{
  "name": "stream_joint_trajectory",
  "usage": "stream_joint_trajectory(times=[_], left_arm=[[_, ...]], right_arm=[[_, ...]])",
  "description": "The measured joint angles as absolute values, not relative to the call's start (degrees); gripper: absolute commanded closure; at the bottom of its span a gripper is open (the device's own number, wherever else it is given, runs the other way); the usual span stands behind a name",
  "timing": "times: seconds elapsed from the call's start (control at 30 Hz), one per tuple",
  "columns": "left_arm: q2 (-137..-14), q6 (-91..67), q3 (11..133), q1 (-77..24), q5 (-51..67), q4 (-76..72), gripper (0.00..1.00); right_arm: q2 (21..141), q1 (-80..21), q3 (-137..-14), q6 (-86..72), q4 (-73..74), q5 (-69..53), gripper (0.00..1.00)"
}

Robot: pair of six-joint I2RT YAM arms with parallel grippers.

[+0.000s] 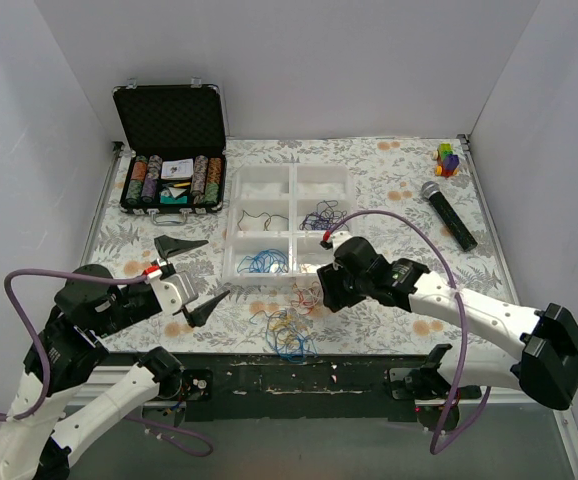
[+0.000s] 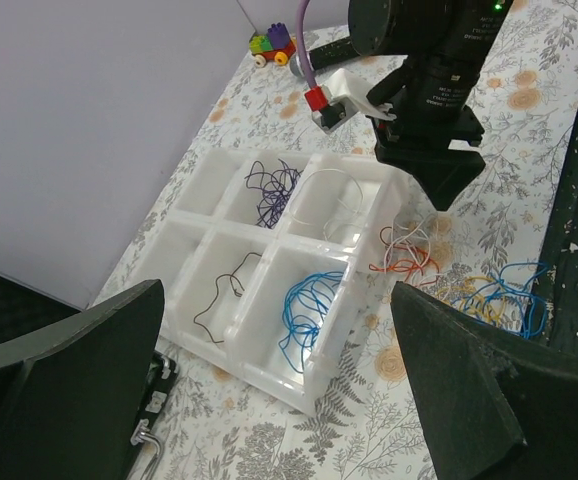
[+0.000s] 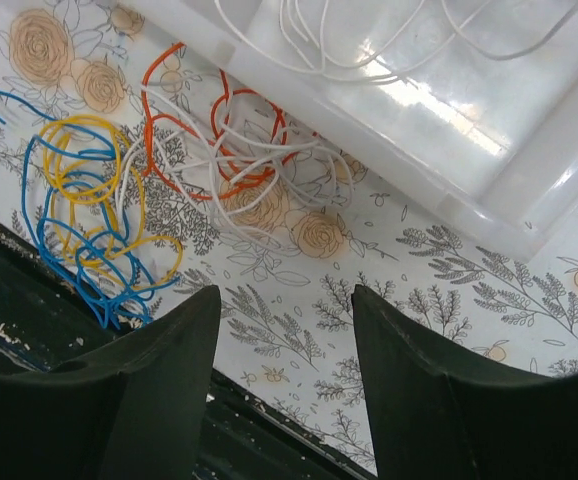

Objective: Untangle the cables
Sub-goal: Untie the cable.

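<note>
Thin glossy cables (image 3: 231, 150): orange and white loops interlaced, blue-yellow knot (image 3: 99, 230) just beside. Both lie on the floral surface (image 3: 419, 290), lower centre of the top view, between the moulded white plastic tray (image 1: 231, 225) and the dark near edge. Right hand (image 3: 287, 300) spread, empty, above them. Left hand (image 1: 214, 268) spread wide, lower left, well apart.

Loose cables (image 1: 289, 328) before tray (image 1: 230, 230)

Plain white walls (image 1: 319, 60), floral tabletop (image 1: 389, 170)
</note>
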State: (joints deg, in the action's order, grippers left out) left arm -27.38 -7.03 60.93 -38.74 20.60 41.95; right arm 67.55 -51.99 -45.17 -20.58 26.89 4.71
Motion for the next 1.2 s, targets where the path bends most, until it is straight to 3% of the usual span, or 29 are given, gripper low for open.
stream_joint_trajectory(times=[0.2, 0.33, 0.6, 0.97, 1.0, 1.1, 1.2], left_arm=[[-27.6, -7.8, 60.9, -38.7, 20.5, 41.5, 0.02], [-27.6, -8.0, 60.9, -38.7, 20.4, 41.6, 0.02], [-27.6, -8.0, 60.9, -38.7, 20.3, 41.6, 0.02], [-27.6, -7.9, 60.6, -38.7, 20.3, 41.5, 0.02], [-27.6, -7.9, 60.3, -38.7, 20.4, 41.5, 0.02], [-27.5, -7.9, 58.8, -38.7, 20.9, 41.2, 0.02], [-27.6, -7.9, 58.0, -38.7, 21.1, 41.1, 0.02]], right_arm=[[68.9, -52.2, -44.9, -20.5, 22.8, 6.6, 0.37], [71.8, -52.2, -44.3, -19.5, 19.6, 7.3, 0.46], [76.4, -52.2, -44.0, -18.8, 17.6, 7.8, 0.99], [68.7, -54.6, -44.4, -19.7, 17.5, 8.5, 0.99], [67.6, -55.1, -44.7, -19.8, 17.8, 8.7, 0.95], [64.5, -56.2, -45.3, -20.3, 18.3, 9.2, 0.63], [63.6, -56.4, -45.3, -20.8, 18.3, 9.5, 0.5]])
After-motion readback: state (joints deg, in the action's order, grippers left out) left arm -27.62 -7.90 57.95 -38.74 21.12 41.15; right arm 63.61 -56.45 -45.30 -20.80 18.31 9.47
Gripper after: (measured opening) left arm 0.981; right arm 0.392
